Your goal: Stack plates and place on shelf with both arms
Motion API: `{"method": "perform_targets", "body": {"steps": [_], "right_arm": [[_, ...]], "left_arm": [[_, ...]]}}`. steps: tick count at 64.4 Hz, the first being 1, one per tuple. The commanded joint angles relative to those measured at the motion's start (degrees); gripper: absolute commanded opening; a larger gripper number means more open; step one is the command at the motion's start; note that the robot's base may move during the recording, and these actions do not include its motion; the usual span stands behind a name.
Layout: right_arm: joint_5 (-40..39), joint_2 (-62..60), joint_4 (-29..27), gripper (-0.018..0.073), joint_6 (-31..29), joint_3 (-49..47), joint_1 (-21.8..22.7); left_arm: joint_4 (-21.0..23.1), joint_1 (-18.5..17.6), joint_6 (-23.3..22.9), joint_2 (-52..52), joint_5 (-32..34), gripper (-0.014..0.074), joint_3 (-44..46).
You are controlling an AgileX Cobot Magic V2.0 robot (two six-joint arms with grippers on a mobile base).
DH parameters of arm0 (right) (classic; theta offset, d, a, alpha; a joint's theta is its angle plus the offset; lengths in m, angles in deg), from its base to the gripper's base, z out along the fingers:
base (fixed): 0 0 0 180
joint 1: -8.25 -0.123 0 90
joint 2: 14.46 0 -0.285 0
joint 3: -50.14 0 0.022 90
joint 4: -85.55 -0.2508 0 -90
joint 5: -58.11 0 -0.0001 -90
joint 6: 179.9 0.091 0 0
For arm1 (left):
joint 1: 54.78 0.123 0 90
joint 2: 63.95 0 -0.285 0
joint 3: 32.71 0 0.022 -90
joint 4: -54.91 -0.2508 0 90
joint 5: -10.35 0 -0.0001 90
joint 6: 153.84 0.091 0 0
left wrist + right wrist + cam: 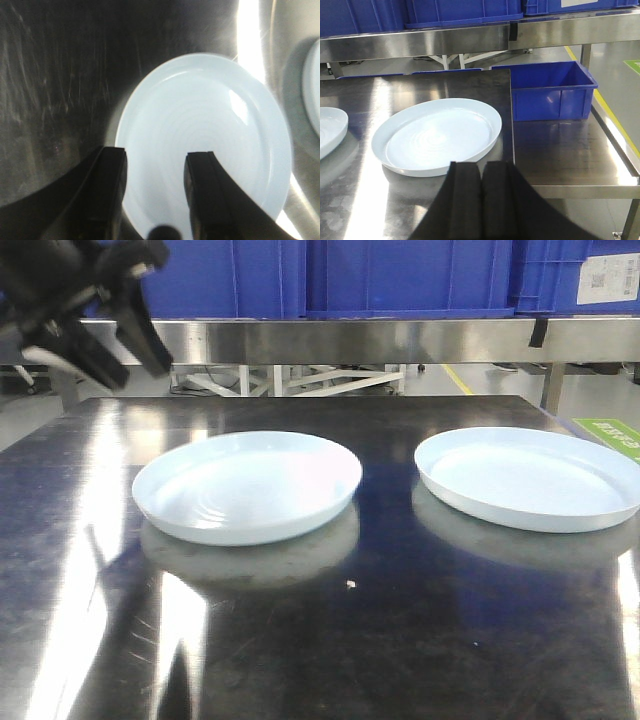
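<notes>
On dark steel tabletop (380, 640): two plates flat, side by side, well apart, not yet stacked. Nearer-left one, left plate (247, 486), lay below and to right of left gripper (128, 355), which hung high at left, jaws apart and empty. Its wrist view showed plate's near rim between fingers. Other, right plate (528, 478), sat just ahead and slightly left of right gripper (481, 175), fingers pressed together, holding nothing. Plates round, no long axis. Each arm was nearest its own-side plate. Beyond, shelf rail (400, 340) ran above table's far edge, under blue crates (400, 275).
</notes>
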Motion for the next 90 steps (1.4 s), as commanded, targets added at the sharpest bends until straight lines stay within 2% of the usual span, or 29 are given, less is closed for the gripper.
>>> {"method": "perform_targets", "body": {"steps": [1,14,25,31,36,41,44,54,64,68,76,86,90], "right_arm": [[-4.69,-1.09,0.39,0.0031,-0.59,-0.01,0.34],[-4.69,-1.09,0.39,0.0031,-0.59,-0.01,0.34],[-4.69,-1.09,0.39,0.0031,-0.59,-0.01,0.34],[-4.69,-1.09,0.39,0.0031,-0.59,-0.01,0.34],[-4.69,-1.09,0.39,0.0031,-0.59,-0.01,0.34],[-4.69,-1.09,0.39,0.0031,-0.59,-0.01,0.34],[-4.69,-1.09,0.39,0.0031,-0.59,-0.01,0.34],[-4.69,-1.09,0.39,0.0031,-0.59,-0.01,0.34],[-4.69,-1.09,0.39,0.0031,-0.59,-0.01,0.34],[-4.69,-1.09,0.39,0.0031,-0.59,-0.01,0.34],[-4.69,-1.09,0.39,0.0031,-0.59,-0.01,0.34],[-4.69,-1.09,0.39,0.0031,-0.59,-0.01,0.34],[-4.69,-1.09,0.39,0.0031,-0.59,-0.01,0.34]], "left_arm": [[0.54,-0.71,-0.57,7.32,3.81,0.0362,-0.01],[-1.88,-1.2,-0.57,19.87,18.58,0.0362,-10.89],[-12.55,-4.21,-0.57,30.28,32.97,0.036,-22.36],[-13.22,-4.98,-0.33,35.18,37.85,0.0361,-28.28],[-14.33,-4.98,-0.33,38.85,39.09,0.036,-31.84],[-18.81,-4.98,-0.33,42.78,39.81,0.0349,-35.73],[-20.91,-4.98,-0.33,44.92,40.42,0.0324,-38.08],[-23.87,-4.74,-0.33,52.86,44.21,0.0204,-45.13],[-23.88,-4.51,-0.33,61.17,47.08,0.0092,-50.25],[-23.88,-4.07,-0.33,64.0,47.49,0.0084,-51.81],[-23.65,-1.04,-1.27,68.29,47.38,0.0083,-54.16],[-23.65,3.95,-7.5,71.77,47.5,0.0084,-55.36],[-25.85,5.08,-7.6,72.74,47.5,0.0083,-55.47]]}}
